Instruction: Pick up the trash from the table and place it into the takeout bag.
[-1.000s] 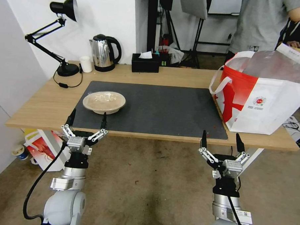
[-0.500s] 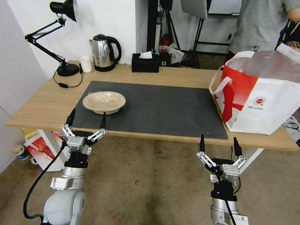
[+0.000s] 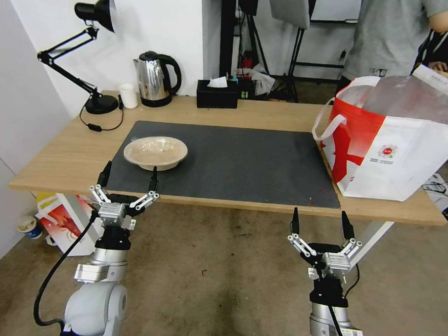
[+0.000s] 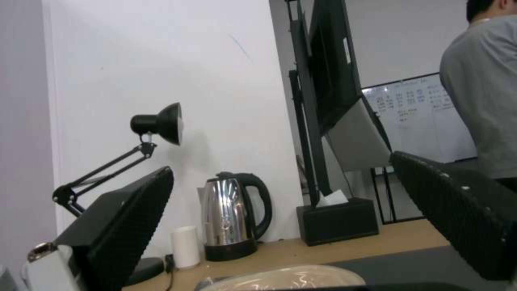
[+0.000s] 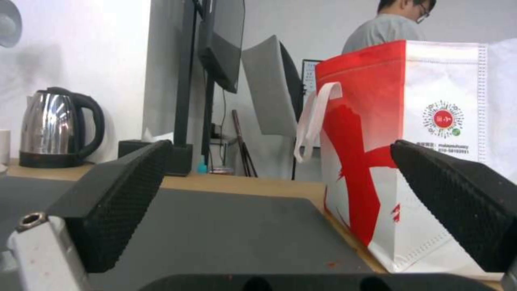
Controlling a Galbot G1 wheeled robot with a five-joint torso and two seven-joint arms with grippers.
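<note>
Beige shallow bowl sat on the light-wood desk, near-left; left gripper, fingers spread, faced it, apparently for grasping; right gripper, also spread, idled below the white-and-red boxy takeout bag

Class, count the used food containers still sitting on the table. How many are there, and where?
1. A shallow beige bowl sits on the dark mat's left part, just beyond the left pincer. Others may be hidden inside the takeout bag.

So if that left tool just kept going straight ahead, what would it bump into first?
Probably the white wall behind the table, which lies ahead of the open left tool at the table's near edge, though depth is hard to judge.
</note>
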